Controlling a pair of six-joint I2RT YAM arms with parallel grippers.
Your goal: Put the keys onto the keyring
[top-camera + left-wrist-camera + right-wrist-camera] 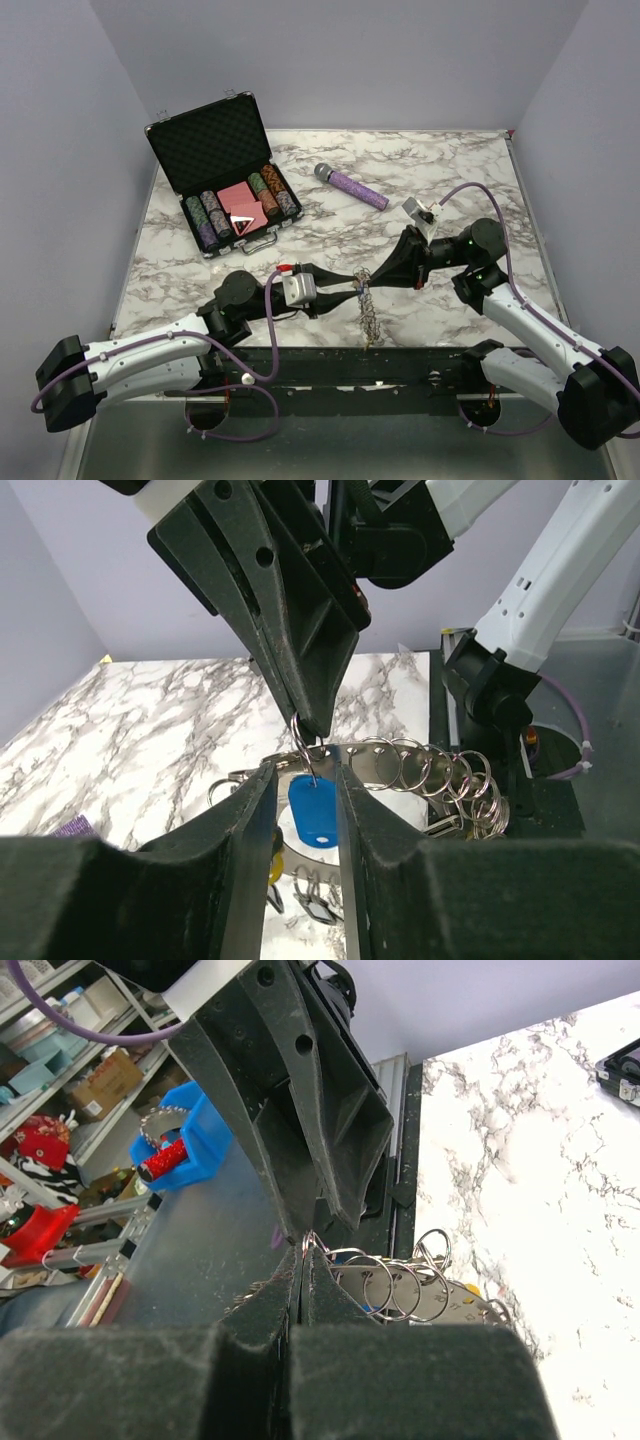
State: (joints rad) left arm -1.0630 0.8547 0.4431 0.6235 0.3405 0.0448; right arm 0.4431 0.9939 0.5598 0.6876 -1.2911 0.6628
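Marble table [450, 180], keyring [370, 315] top hidden in right claw [362, 284]

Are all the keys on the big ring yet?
Nearly, it seems. Done: several keys hang from the keyring. In hand: the right gripper pinches it, and the left gripper stands open around a blue key. Left: hooking that one on, if it isn't already.

A blue-capped key [312, 813] hangs beneath the looped silvery keyring [404, 767].

No legible text or markings anywhere
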